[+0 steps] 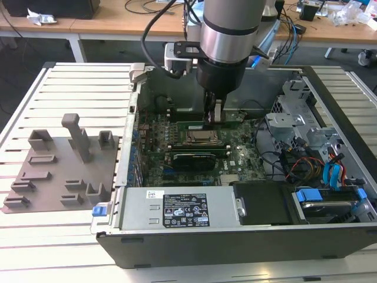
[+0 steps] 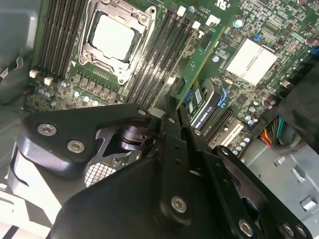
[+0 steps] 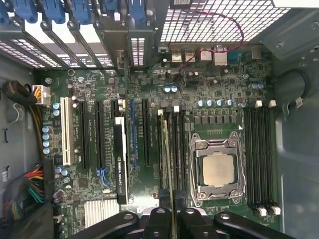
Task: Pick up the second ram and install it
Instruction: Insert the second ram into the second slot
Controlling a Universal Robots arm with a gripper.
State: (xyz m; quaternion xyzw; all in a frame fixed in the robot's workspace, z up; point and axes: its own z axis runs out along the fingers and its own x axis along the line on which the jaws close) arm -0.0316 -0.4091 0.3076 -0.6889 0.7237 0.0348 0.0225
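Observation:
The second ram [image 3: 168, 159] is a thin green stick seen edge-on over the black memory slots [image 3: 178, 149] beside the CPU socket [image 3: 218, 169]. In the second wrist view its green face [image 2: 202, 55] runs along those slots, away from the fingers. My gripper [image 3: 173, 219] is shut on the stick, one black finger [image 3: 158, 221] on each side of it. The exterior view has the gripper [image 1: 213, 118] reaching down into the open computer case, with the stick [image 1: 191, 125] held up above the slots on the socket's near side. The stick does not sit in a slot.
A second bank of slots [image 3: 259, 159] lies on the socket's other side. A dark expansion card [image 1: 189, 159] stands in front of the socket, with the grey power supply [image 1: 177, 209] nearer. Drive cages and cables [image 1: 330, 171] crowd the exterior view's right. A grey fixture plate [image 1: 59, 171] lies outside the case.

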